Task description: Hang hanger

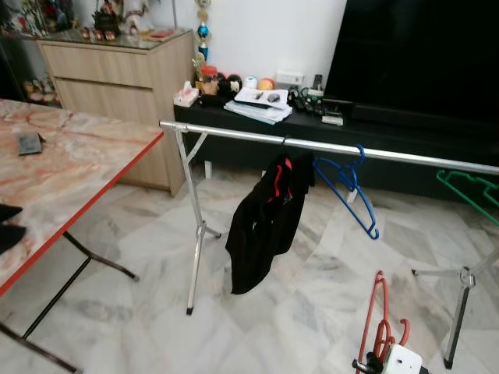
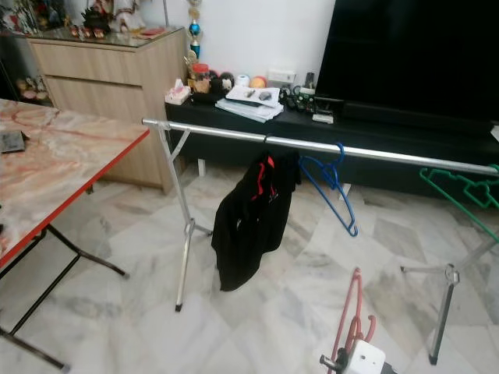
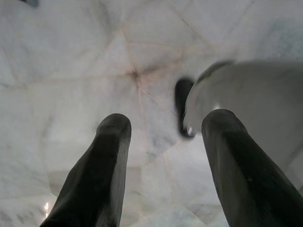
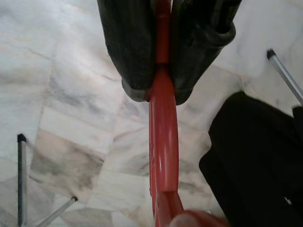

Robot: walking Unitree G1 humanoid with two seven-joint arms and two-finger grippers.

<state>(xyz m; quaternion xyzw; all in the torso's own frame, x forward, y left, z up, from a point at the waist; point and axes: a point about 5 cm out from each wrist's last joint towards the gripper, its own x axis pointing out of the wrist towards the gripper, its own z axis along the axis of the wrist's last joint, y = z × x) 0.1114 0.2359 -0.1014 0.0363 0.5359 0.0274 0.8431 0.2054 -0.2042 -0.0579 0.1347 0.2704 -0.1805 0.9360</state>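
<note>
My right gripper [image 4: 158, 92] has its two black fingers pressed flat against a red hanger [image 4: 163, 146], one on each side of the bar, with no gap left between pad and plastic. In the left eye view that same hanger rises at the lower right of the frame, its lower end cut off by the bottom edge behind the white block of my wrist, so I cannot make out its full shape. My left gripper [image 3: 163, 156] hangs over the marble floor [image 3: 71, 61] with its fingers spread wide apart and nothing between them — a blurred pale rounded part and a small dark shape beside one finger are too soft to identify. Across the middle of the head views runs a silver clothes rail [image 1: 234, 135] on thin folding legs; its right end runs out of the frame. A black garment [image 1: 261, 226] with red trim hangs from the rail near the centre, just left of a blue hanger [image 1: 347, 191] hooked over the bar, and a green hanger [image 1: 472, 191] at the right edge is only partly visible. At the left stands a marble-patterned table with a red edge [image 1: 70, 164], cut off by the frame. Behind the rail a low dark TV bench [image 1: 249, 128] carries papers and small clutter I cannot tell apart, beneath a large dark screen [image 1: 421, 54].
</note>
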